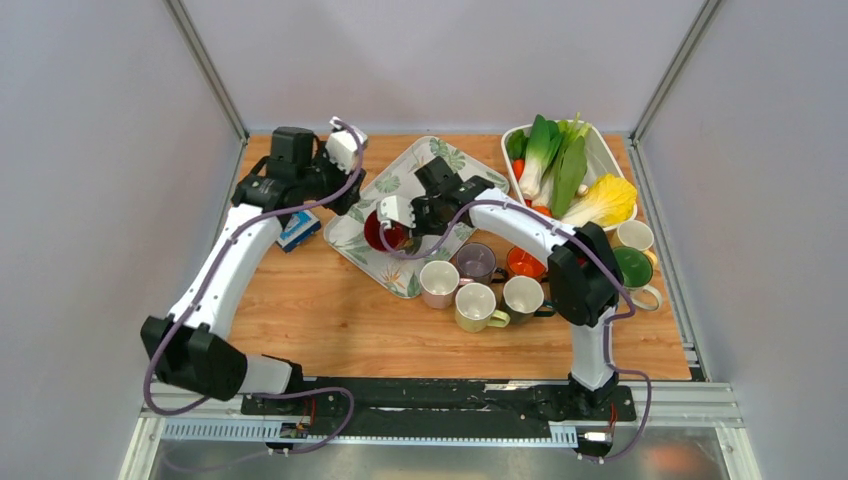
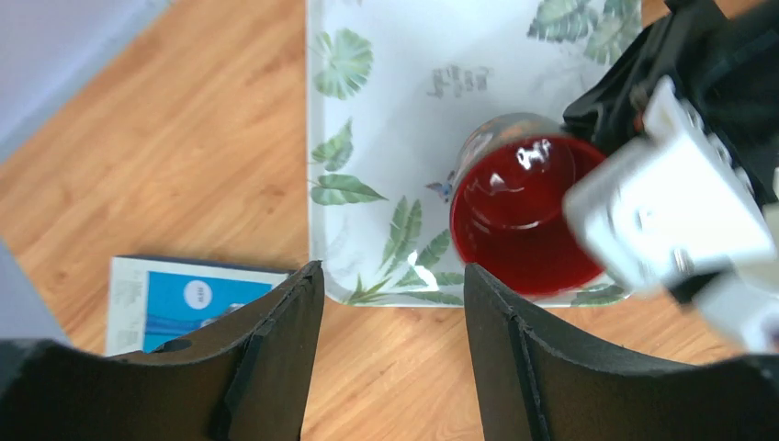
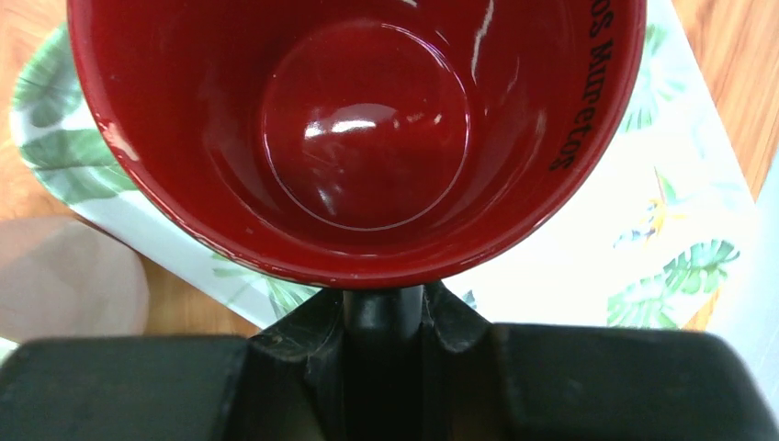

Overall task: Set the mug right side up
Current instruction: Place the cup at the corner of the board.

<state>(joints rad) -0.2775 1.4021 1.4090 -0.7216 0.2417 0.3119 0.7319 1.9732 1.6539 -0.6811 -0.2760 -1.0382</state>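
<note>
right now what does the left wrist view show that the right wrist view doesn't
Only the left wrist view: the blue and white cardboard box on the wooden table, and the left gripper open, holding nothing.
Only the right wrist view: black lettering inside the rim of the red-lined ceramic mug, and the right gripper shut on its near side.
Both: that mug, mouth up, over the white leaf-print tray.

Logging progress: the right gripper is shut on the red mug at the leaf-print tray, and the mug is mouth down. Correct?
Not quite. The red mug is mouth up: the left wrist view looks down into its glossy inside. The rest holds: the right gripper is shut on it at the leaf-print tray.
</note>
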